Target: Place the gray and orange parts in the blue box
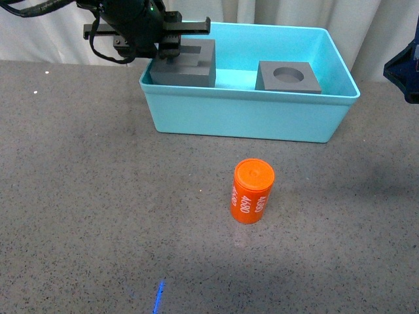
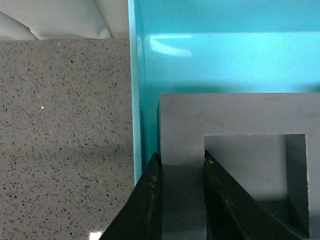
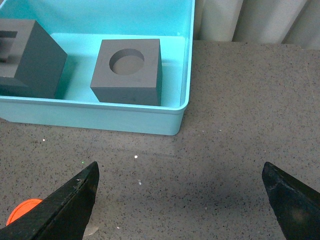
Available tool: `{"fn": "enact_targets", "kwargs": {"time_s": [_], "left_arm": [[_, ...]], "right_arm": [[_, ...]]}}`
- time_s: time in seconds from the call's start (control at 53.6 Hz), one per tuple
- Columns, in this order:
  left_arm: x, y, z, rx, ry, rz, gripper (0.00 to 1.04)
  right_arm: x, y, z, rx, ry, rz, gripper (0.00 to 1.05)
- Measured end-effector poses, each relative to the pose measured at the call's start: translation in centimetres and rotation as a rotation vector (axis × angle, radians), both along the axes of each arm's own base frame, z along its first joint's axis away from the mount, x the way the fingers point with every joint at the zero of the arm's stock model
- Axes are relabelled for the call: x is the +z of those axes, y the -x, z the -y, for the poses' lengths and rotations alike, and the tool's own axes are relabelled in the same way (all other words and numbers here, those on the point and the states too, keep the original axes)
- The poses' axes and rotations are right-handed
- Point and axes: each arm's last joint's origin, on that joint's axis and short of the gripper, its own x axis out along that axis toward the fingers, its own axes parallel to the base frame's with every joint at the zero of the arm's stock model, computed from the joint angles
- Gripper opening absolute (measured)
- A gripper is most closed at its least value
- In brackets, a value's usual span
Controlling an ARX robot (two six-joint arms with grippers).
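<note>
The blue box (image 1: 249, 118) stands at the back of the table. My left gripper (image 1: 171, 51) is shut on one wall of the gray cube with the square recess (image 1: 190, 65), at the box's left end; the left wrist view shows the fingers (image 2: 150, 200) pinching that wall (image 2: 182, 150). The gray cube with the round recess (image 1: 288, 77) sits in the right half of the box, also in the right wrist view (image 3: 127, 72). The orange cylinder (image 1: 252, 191) with white numerals stands on the table in front of the box. My right gripper (image 3: 182, 185) is open over bare table.
The grey speckled tabletop (image 1: 98, 209) stretches in front of the box. A pale curtain (image 1: 281, 13) hangs behind. Part of my right arm (image 1: 404, 69) shows at the right edge. A small blue mark (image 1: 158, 297) lies near the front edge.
</note>
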Motion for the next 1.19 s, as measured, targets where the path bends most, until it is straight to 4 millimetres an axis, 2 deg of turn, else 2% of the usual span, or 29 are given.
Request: {"fn": "enact_targets", "kwargs": {"time_s": [0.149, 0.429, 0.579, 0.709, 0.765, 0.915, 1.008, 1.176, 1.195], "left_arm": [[-0.8, -0.5, 0.6, -0.011, -0.016, -0.043, 0.17], [-0.6, -0.7, 1.1, -0.018, -0.018, -0.092, 0.17], [0.0, -0.9, 1.3, -0.013, -0.013, -0.064, 0.45], [1.0, -0.8, 1.2, -0.009, -0.002, -0.032, 0.61], [1.9, -0.6, 1.1, -0.003, 0.016, 0.004, 0.72], [5.2, 1.6, 0.1, 0.022, 0.013, 0.151, 1.0], [6.9, 4.1, -1.1, 0.006, 0.056, 0.258, 0.98], [7.3, 9.5, -3.6, 0.086, 0.109, 0.35, 0.98], [7.3, 10.7, -4.0, 0.099, 0.116, 0.378, 0.98]], "right_arm": [[0.0, 0.0, 0.0, 0.0, 0.0, 0.0, 0.95], [0.0, 0.0, 0.0, 0.0, 0.0, 0.0, 0.95], [0.0, 0.0, 0.0, 0.0, 0.0, 0.0, 0.95], [0.0, 0.0, 0.0, 0.0, 0.0, 0.0, 0.95], [0.0, 0.0, 0.0, 0.0, 0.0, 0.0, 0.95], [0.0, 0.0, 0.0, 0.0, 0.0, 0.0, 0.95], [0.0, 0.0, 0.0, 0.0, 0.0, 0.0, 0.95], [0.0, 0.0, 0.0, 0.0, 0.0, 0.0, 0.95], [0.0, 0.0, 0.0, 0.0, 0.0, 0.0, 0.95]]}}
